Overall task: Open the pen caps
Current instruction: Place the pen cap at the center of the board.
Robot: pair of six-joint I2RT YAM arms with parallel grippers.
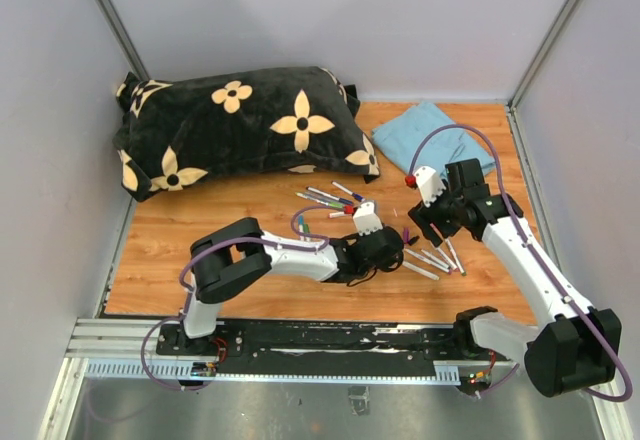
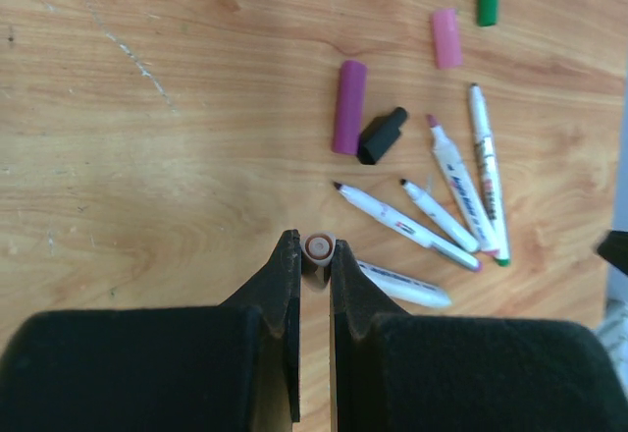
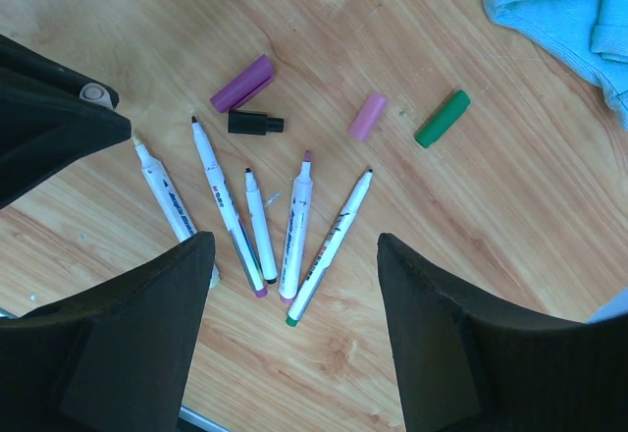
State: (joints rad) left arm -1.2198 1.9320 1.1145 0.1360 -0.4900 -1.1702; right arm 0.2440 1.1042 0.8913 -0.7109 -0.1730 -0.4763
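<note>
On the wooden bench (image 1: 170, 215), near its middle, the left tool (image 2: 315, 255) was pressed together on a pale cap (image 2: 318, 246); it pinched the cap at the very fingertips, with the cap's round hollow end facing the wrist camera; whether the cap touched the boards could not be told.

Just right of that tool lay 5 uncapped pens (image 3: 259, 226), white-barrelled and fanned out flat, their tips pointing toward the far side; 1 of them, with a cream tip, lay closest to the left tool.

Beyond the tips, 4 loose caps rested on the wood; the purple cap (image 3: 241, 82) lay on its side with the black cap (image 3: 255, 123) just beside it; the pink cap (image 3: 369, 117) lay to the right of these, apart from them; the green cap (image 3: 443, 119) lay near the pink one, not touching it.

The right tool (image 3: 294, 243) hung above the fan of pens with its fingers spread wide apart and nothing between them.

Beyond the left tool and a little to its left a small scatter of capped pens (image 1: 325, 198) lay on the bench, well apart from the open ones.

At the far left sat a black pillow (image 1: 240, 125) with cream flowers; at the far right lay a blue cloth (image 1: 435, 135), crumpled.
</note>
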